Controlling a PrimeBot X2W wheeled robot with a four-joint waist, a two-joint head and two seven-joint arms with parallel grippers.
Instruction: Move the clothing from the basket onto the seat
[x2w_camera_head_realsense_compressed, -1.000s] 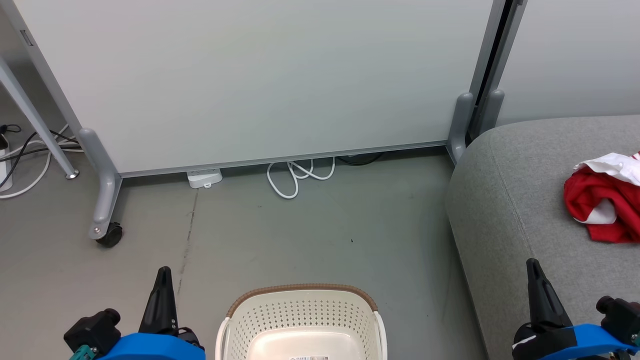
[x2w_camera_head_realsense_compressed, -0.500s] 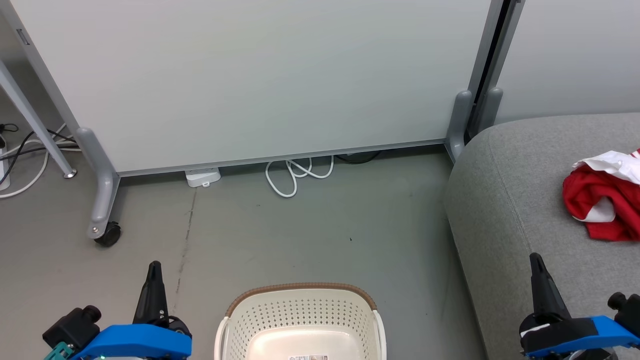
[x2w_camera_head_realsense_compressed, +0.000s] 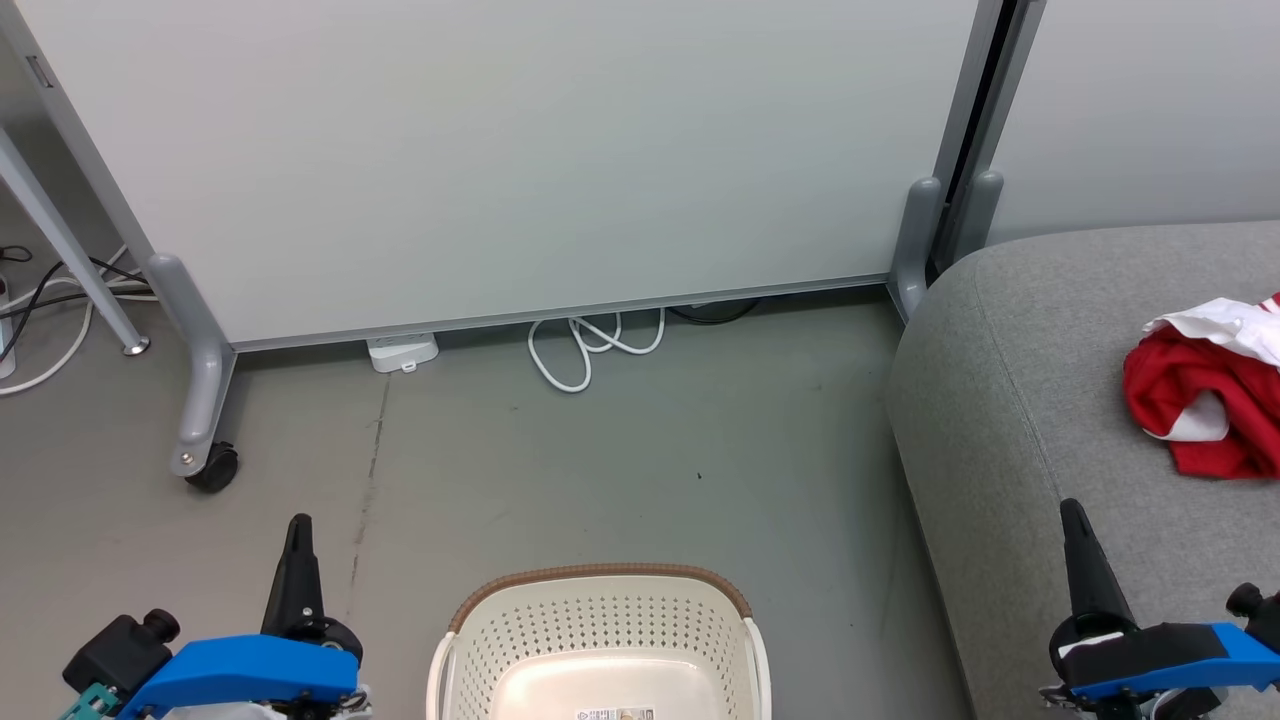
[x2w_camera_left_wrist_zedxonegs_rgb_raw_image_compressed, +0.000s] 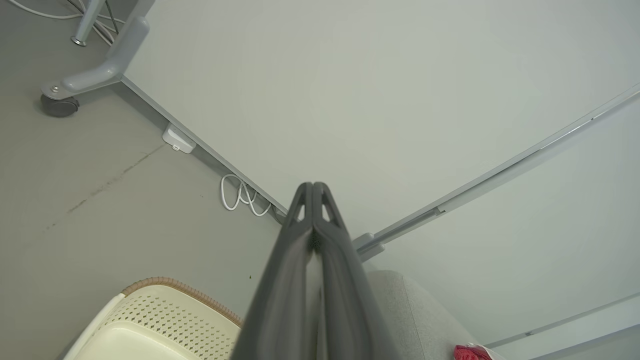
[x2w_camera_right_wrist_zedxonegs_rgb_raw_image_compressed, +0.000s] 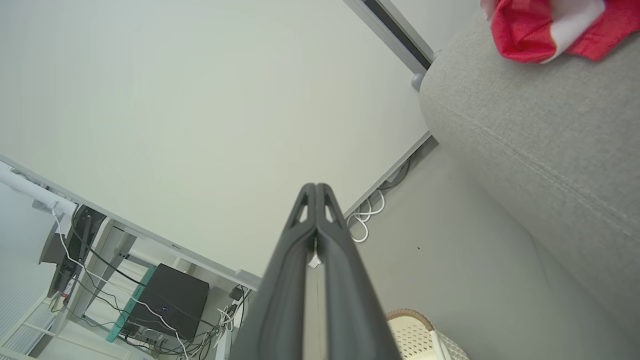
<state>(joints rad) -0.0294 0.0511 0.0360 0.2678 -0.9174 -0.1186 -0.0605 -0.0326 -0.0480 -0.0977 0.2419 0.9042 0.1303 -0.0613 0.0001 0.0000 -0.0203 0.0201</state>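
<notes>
Resting on seat (x2w_camera_head_realsense_compressed: 1030, 400), clothing (x2w_camera_head_realsense_compressed: 1185, 395) lies beyond right tool (x2w_camera_head_realsense_compressed: 1071, 510).

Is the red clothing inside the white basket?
No, the red-and-white clothing lies crumpled on the grey seat, well apart from the basket.

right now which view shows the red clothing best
Head view: the clothing lies bunched on the seat, cut only at the right edge. Right wrist view catches part at its top edge; left wrist view, a red scrap at the bottom.
</notes>
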